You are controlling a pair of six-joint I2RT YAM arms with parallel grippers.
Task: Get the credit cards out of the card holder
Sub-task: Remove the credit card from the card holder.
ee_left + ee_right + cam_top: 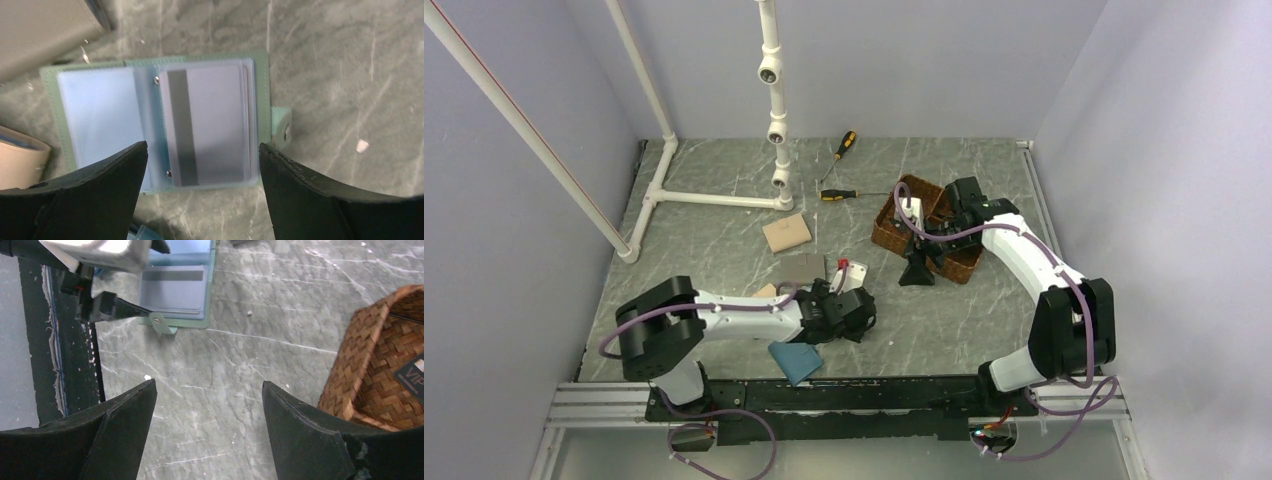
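my left gripper (202, 146) hangs low over the card holder (102, 115), its fingers spread wide with nothing pinched between them, and i cannot see them touching it. the card holder lies open and flat on the table (350, 75), directly beneath my left fingertips, pale blue pockets facing up. its snap tab (281, 122) pokes out just past the tip of the right-hand finger. a pale card (215, 125) with a dark stripe sits in the clear sleeve on the half that shows in the gap between the fingers. the other half, nearer the left-hand finger, shows plain blue plastic. a grey-brown wallet (45, 30) sits ahead and to the left of this gripper. a tan wallet (20, 159) lies just outside its left-hand finger, and a corner of a blue wallet (140, 232) peeks out below the palm.

my right gripper (207, 385) is spread too and holds nothing, poised over bare table. the woven basket (370, 355) stands just off its right-hand finger, and a black card (412, 376) lies inside. from this gripper the card holder is ahead and to the left, well apart, with my left gripper above it.
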